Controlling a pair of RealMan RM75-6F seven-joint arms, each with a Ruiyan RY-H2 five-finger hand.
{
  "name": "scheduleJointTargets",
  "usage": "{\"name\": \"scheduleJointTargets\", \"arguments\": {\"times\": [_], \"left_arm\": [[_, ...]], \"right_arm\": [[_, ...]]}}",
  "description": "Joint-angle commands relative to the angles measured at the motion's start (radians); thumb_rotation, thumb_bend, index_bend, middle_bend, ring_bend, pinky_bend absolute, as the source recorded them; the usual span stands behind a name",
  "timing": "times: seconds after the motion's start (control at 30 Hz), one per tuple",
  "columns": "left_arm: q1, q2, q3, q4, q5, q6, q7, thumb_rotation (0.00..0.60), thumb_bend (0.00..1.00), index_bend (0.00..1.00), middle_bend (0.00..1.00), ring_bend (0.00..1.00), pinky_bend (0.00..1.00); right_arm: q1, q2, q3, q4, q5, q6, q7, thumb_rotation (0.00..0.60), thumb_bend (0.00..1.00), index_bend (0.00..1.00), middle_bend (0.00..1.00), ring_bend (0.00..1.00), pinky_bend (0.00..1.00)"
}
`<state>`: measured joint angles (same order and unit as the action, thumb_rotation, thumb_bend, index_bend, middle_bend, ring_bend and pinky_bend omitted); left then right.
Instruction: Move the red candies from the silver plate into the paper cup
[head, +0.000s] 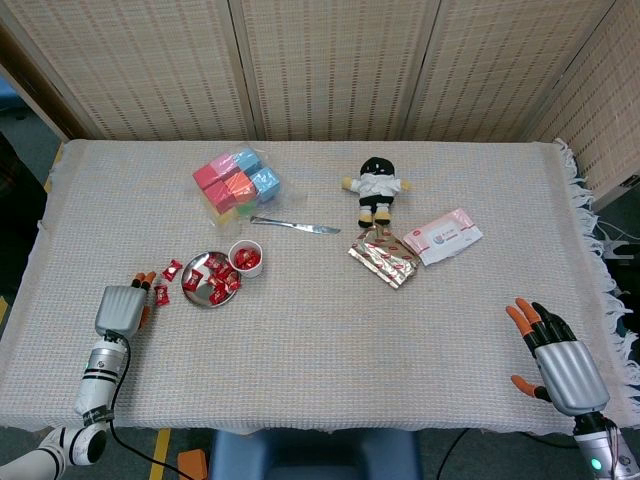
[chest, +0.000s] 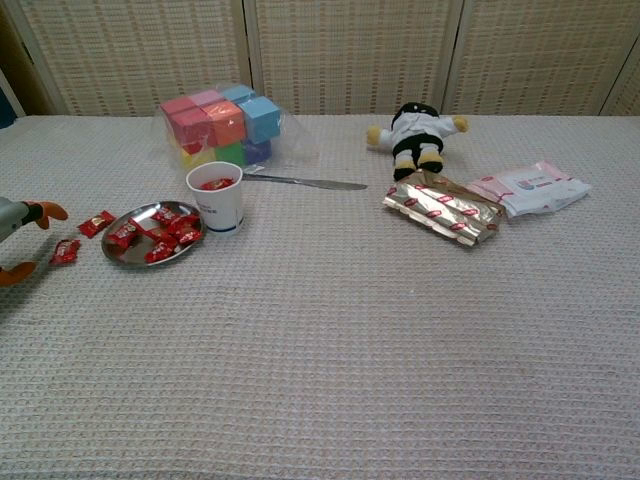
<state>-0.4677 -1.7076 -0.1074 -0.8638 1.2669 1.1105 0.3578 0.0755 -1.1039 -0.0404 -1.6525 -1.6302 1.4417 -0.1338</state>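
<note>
The silver plate (head: 196, 281) (chest: 125, 217) sits left of centre and holds several red candies (head: 217, 285) (chest: 165, 231). Two candies lie on the cloth to its left, one (head: 172, 270) (chest: 97, 223) nearer the back and one (head: 161, 295) (chest: 65, 251) nearer the front. The paper cup (head: 245, 258) (chest: 215, 197) touches the plate's right side and has red candies inside. My left hand (head: 121, 309) (chest: 12, 231) is left of the plate, fingers apart, holding nothing. My right hand (head: 555, 361) hovers open at the front right, far from the plate.
Bagged coloured blocks (head: 236, 184) stand behind the cup, with a knife (head: 295, 227) to their right. A plush doll (head: 376, 187), a foil packet (head: 384, 257) and a wipes pack (head: 444, 236) lie right of centre. Bare cloth spreads across the front.
</note>
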Motion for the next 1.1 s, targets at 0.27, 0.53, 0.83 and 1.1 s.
{"name": "scheduleJointTargets", "arguments": {"times": [0.27, 0.53, 0.83, 1.1], "left_arm": [[-0.006, -0.051, 0.009, 0.071, 0.03, 0.005, -0.021, 0.6, 0.4, 0.38, 0.37, 0.71, 1.0], [-0.009, -0.097, 0.015, 0.149, 0.073, 0.038, -0.103, 0.6, 0.4, 0.51, 0.51, 0.73, 1.0], [0.002, -0.068, 0.029, 0.093, 0.103, 0.057, -0.119, 0.6, 0.4, 0.35, 0.41, 0.73, 1.0], [-0.002, -0.044, 0.015, 0.015, 0.11, 0.076, -0.098, 0.6, 0.4, 0.27, 0.31, 0.73, 1.0]], "right_arm": [[-0.002, 0.001, -0.001, 0.001, -0.003, 0.003, 0.003, 0.6, 0.0, 0.0, 0.0, 0.0, 0.16], [-0.001, -0.001, 0.001, 0.001, 0.001, 0.0, -0.001, 0.6, 0.0, 0.0, 0.0, 0.0, 0.16], [-0.001, -0.001, 0.002, -0.001, 0.003, -0.003, -0.006, 0.6, 0.0, 0.0, 0.0, 0.0, 0.16], [-0.001, 0.001, 0.003, 0.0, 0.004, -0.003, 0.0, 0.6, 0.0, 0.0, 0.0, 0.0, 0.16]]}}
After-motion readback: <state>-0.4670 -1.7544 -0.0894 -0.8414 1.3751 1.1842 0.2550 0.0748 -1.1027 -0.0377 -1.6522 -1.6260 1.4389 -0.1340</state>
